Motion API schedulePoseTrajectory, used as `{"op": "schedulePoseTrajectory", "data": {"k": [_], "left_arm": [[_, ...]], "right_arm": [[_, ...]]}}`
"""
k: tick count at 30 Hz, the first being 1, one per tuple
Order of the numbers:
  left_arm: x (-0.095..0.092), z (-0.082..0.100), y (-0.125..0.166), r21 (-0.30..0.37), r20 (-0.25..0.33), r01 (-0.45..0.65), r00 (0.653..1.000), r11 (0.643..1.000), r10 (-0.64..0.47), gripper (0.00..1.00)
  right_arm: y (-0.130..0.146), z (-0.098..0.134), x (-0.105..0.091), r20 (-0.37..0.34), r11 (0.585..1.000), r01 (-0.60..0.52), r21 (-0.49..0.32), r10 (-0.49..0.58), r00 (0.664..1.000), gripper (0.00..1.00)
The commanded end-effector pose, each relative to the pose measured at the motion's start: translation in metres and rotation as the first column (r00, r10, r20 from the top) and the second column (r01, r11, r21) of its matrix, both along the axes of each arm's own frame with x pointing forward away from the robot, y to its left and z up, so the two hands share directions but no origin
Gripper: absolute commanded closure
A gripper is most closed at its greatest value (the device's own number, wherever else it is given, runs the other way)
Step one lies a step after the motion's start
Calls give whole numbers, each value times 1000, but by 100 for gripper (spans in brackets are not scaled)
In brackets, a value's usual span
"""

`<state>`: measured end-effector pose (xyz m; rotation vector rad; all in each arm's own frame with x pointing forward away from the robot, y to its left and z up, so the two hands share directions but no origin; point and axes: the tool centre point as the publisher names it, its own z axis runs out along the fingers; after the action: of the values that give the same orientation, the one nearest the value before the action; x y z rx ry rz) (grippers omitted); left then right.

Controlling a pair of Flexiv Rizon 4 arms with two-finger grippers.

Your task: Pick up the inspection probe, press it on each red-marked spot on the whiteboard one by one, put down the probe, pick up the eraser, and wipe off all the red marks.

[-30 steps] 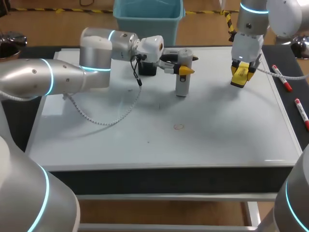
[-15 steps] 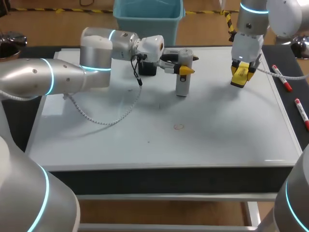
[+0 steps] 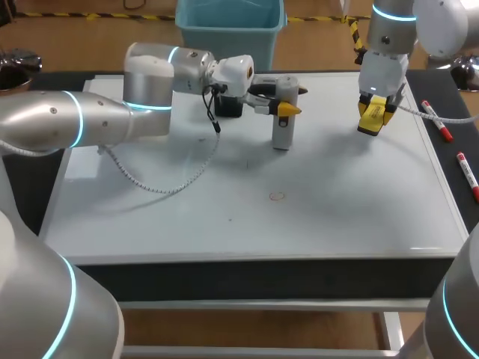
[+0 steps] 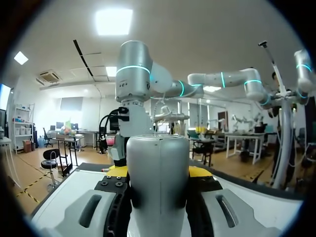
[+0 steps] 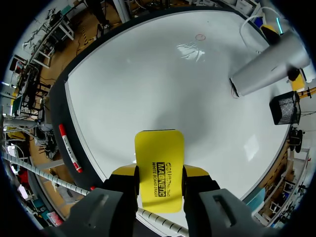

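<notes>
The grey cylindrical probe (image 3: 283,112) stands upright at the back middle of the whiteboard (image 3: 337,202), its lower end at or just above the surface. My left gripper (image 3: 284,107) is shut on it from the side. In the left wrist view the probe (image 4: 158,177) fills the gap between the fingers of that gripper (image 4: 159,173). My right gripper (image 3: 374,118) hangs over the board's back right, shut on the yellow eraser (image 3: 373,114). The eraser (image 5: 159,168) sticks out ahead of the right gripper (image 5: 159,173). One small red ring (image 3: 278,196) marks the board's middle, also visible as a red ring (image 5: 200,36) far ahead of the eraser.
A black mesh holder (image 3: 228,105) stands just left of the probe, behind my left wrist. Two red markers (image 3: 438,123) (image 3: 468,172) lie on the dark strip right of the whiteboard. A white cable (image 3: 161,183) from the left arm trails over the board.
</notes>
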<state>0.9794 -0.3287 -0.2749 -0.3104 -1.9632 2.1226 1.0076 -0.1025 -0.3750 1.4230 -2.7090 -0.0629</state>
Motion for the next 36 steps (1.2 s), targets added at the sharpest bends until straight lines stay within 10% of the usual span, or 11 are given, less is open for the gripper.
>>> {"op": "schedulePoseTrajectory", "data": {"k": [1,30,36], "left_arm": [[1,-1,0,-2,0,4,1000,1000,-4,100],[-1,0,5,-6,4,0,1000,1000,0,100],[-10,25,17,-14,35,-22,999,1000,23,100]], "right_arm": [[-1,1,1,-1,1000,-2,-2,2,1000,100],[-1,1,1,-1,1000,-2,-2,2,1000,100],[-1,1,1,-1,1000,-2,-2,2,1000,100]]}}
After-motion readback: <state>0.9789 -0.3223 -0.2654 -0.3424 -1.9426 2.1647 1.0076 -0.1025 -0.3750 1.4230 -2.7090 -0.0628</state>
